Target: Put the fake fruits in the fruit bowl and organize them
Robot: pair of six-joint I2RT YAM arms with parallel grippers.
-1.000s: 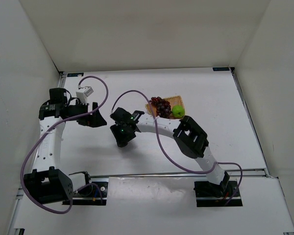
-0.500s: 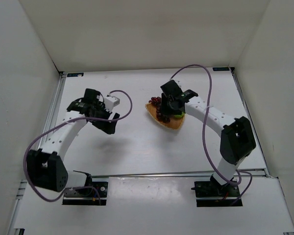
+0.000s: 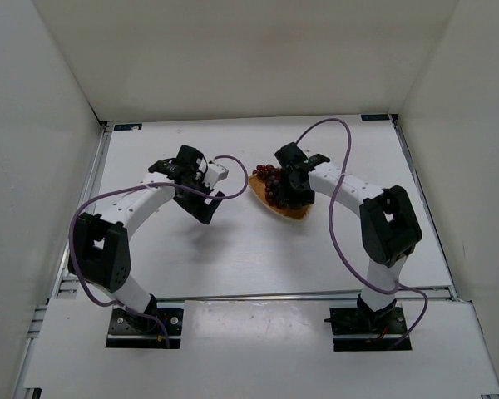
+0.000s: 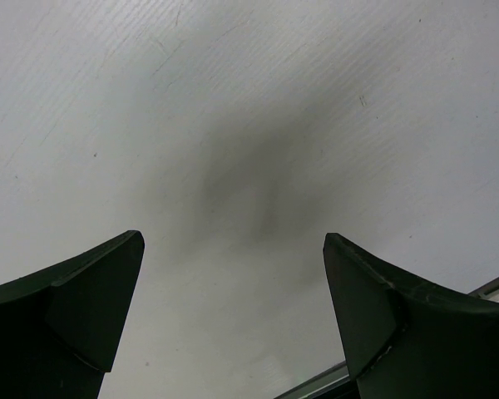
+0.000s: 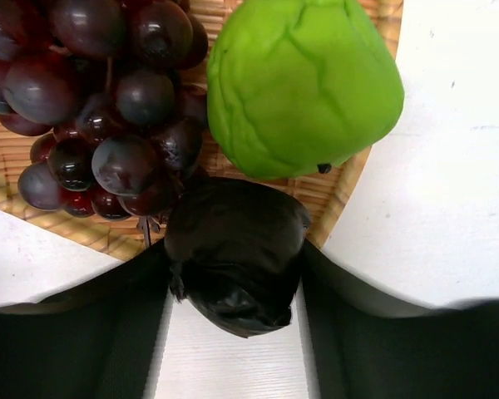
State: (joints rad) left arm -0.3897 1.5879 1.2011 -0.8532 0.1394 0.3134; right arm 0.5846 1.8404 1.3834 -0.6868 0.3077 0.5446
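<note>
The tan wicker fruit bowl [image 3: 284,209] lies mid-table; its weave also shows in the right wrist view [image 5: 8,158]. The dark red-purple grape bunch [image 5: 100,100] and the green fruit [image 5: 303,83] lie in it. My right gripper [image 5: 237,274] is opening around the blackish-purple fruit [image 5: 237,249] at the bowl's near rim next to the grapes and green fruit. From above the right gripper [image 3: 293,184] covers the bowl's middle; grapes [image 3: 266,173] show beside it. My left gripper [image 3: 208,212] hangs open and empty over bare table, left of the bowl.
White walls close in the table on three sides. Purple cables loop from both arms [image 3: 341,166]. A metal rail [image 3: 258,295] runs along the table's near edge, also glimpsed in the left wrist view [image 4: 316,382].
My right arm swung from the table's middle over to the bowl with the dark fruit. My left arm moved right, toward the bowl.
</note>
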